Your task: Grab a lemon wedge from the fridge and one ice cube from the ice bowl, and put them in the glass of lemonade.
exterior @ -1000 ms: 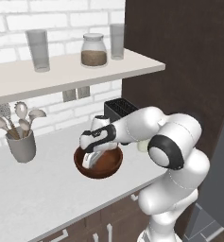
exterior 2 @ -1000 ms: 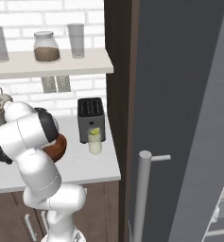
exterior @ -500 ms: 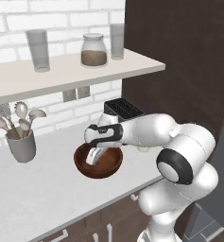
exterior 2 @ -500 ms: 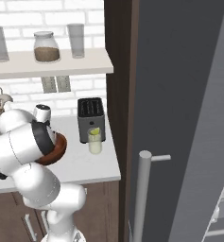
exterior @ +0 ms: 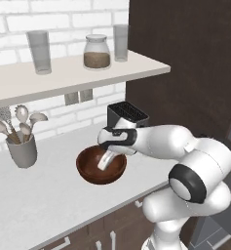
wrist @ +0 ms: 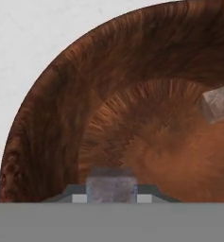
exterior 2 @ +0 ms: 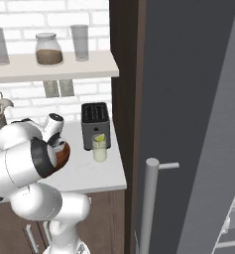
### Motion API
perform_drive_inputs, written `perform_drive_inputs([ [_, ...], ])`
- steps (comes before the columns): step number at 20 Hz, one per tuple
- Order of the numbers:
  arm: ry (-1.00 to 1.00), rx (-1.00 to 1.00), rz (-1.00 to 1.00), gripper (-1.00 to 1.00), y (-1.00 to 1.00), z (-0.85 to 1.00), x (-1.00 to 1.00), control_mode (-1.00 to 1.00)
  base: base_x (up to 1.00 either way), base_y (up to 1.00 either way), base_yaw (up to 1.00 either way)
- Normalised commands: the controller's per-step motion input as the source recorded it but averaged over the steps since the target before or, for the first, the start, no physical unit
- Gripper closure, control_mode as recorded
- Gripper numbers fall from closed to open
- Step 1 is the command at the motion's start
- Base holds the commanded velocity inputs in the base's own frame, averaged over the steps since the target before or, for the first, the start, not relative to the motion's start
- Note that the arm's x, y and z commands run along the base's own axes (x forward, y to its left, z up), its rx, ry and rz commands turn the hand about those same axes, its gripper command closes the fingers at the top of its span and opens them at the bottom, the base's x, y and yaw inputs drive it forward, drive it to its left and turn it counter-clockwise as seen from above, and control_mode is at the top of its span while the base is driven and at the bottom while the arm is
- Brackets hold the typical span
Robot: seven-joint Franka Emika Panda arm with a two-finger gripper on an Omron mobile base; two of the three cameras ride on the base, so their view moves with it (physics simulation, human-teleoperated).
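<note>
On the white counter, the gripper sits inside the ice bowl, fingers apparently pinching an ice cube.

Glass of lemonade stands on the bench just before black toaster; ice bowl partly hidden behind white arm.

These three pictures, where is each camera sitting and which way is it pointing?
Left base view: behind the arm's left, looking down at the counter; the gripper dips into the ice bowl.
Right base view: behind its right, past the fridge; the white arm hides most of the bowl; the glass of lemonade stands by the toaster.
Hand view: looks straight into the bowl; an ice cube sits between the fingertips.
All three share the bowl.
</note>
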Motion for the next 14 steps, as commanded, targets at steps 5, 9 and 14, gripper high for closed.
perform_drive_inputs([
  [5,0.00,0.10,0.00,1.00,-0.27,0.06,-0.04,-1.00,0.00,0.00,0.00],
  [9,-0.03,0.08,0.00,1.00,-0.04,0.19,-0.01,-1.00,0.00,0.00,0.00],
  [14,-0.02,-0.06,-0.05,1.00,0.15,0.52,0.05,-1.00,0.00,0.00,0.00],
])
